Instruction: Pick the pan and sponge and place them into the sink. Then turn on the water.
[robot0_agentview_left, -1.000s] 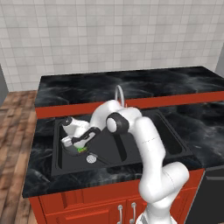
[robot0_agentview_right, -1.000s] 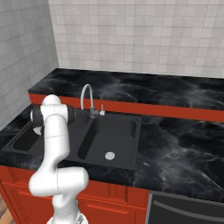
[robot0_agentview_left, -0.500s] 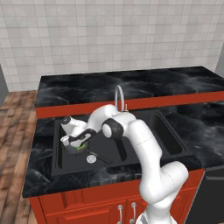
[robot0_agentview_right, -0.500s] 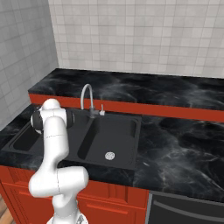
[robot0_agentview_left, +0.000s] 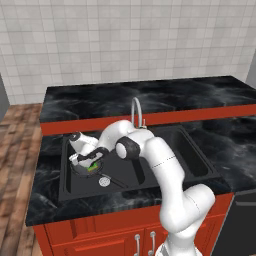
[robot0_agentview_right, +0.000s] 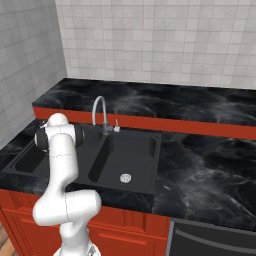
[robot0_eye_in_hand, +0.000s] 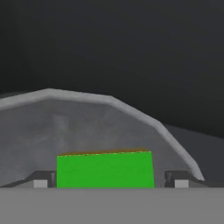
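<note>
The black double-basin sink (robot0_agentview_left: 192, 160) (robot0_agentview_right: 131, 150) holds the dark pan (robot0_agentview_left: 82, 173) in its left basin, the thin handle pointing toward the front right. The green sponge (robot0_agentview_left: 92, 167) (robot0_eye_in_hand: 105, 169) rests inside the pan, whose grey rim (robot0_eye_in_hand: 131, 109) curves around it. My gripper (robot0_agentview_left: 85, 162) (robot0_eye_in_hand: 111, 181) is down in the left basin right over the sponge. It is open, with a small gap between each fingertip (robot0_eye_in_hand: 41, 180) and the sponge's sides. No stream runs from the silver gooseneck faucet (robot0_agentview_left: 136, 107) (robot0_agentview_right: 98, 107).
A round silver drain (robot0_agentview_left: 104, 181) lies beside the pan, and another drain (robot0_agentview_right: 125, 177) sits in the right basin. Black marble counter (robot0_agentview_left: 220, 135) surrounds the sink, with a tiled wall behind and red cabinets below.
The open jaws have come down around the sponge, which still lies in the pan. The hand has shifted slightly left and lower in the left basin.
</note>
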